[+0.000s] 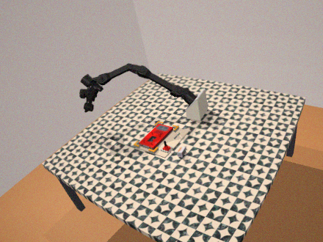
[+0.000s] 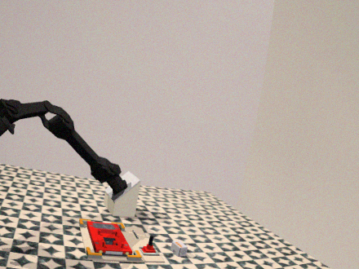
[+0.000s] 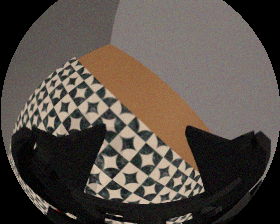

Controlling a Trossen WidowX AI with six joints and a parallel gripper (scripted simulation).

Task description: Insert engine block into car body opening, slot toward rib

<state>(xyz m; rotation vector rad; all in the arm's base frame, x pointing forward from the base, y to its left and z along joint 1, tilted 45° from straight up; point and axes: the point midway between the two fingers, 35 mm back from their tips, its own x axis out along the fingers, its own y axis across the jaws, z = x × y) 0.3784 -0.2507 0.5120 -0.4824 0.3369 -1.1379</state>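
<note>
Waiting on the table (image 1: 205, 189) (image 2: 24, 227) (image 3: 128, 143), just right of the tray (image 1: 164, 154) (image 2: 157, 258), our block (image 1: 181, 152) (image 2: 179, 249) sits right of the lower middle in the top view. Beside it, on the tray, stands a red piece with a black knob (image 1: 166, 147) (image 2: 149, 246); left of that lies the red body (image 1: 155, 136) (image 2: 108, 237), its dark opening unfilled. Our gripper (image 1: 88, 108) (image 3: 146, 130), jaws spread around nothing, hangs at the top view's left. We judge the step is fetching: next we should swing over, descend and align with the block, clear of the knob.
</note>
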